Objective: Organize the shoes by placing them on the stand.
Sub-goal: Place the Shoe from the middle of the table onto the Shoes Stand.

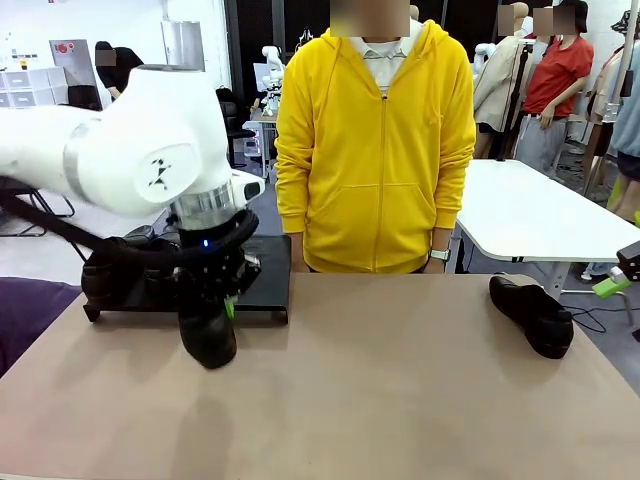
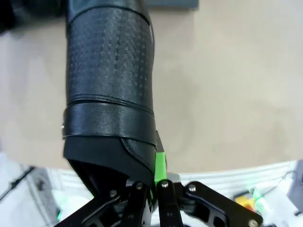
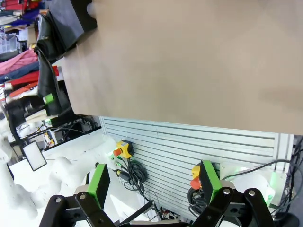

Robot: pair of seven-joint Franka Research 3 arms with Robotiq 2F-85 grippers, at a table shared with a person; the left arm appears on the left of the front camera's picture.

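My left gripper (image 1: 222, 305) is shut on the heel rim of a glossy black shoe (image 1: 208, 338), which hangs toe-down just in front of the stand (image 1: 268, 268), its toe close to the tabletop. In the left wrist view the shoe (image 2: 111, 85) runs away from the fingers (image 2: 160, 166), whose green pad presses its rim. Two other dark shoes sit on the stand's left part, partly hidden by my arm. A further shoe (image 1: 532, 314) lies on its own on the table's right side. My right gripper (image 3: 154, 182) hangs open by the table's right edge, holding nothing; its green pad (image 1: 610, 286) shows at the right border.
A person in a yellow hoodie (image 1: 375, 150) stands at the far edge, hands down. The tan tabletop (image 1: 380, 390) stretches bare between the stand and the right shoe. A white table (image 1: 540, 210) stands behind on the right. The right wrist view looks at the table's underside rail (image 3: 189, 142).
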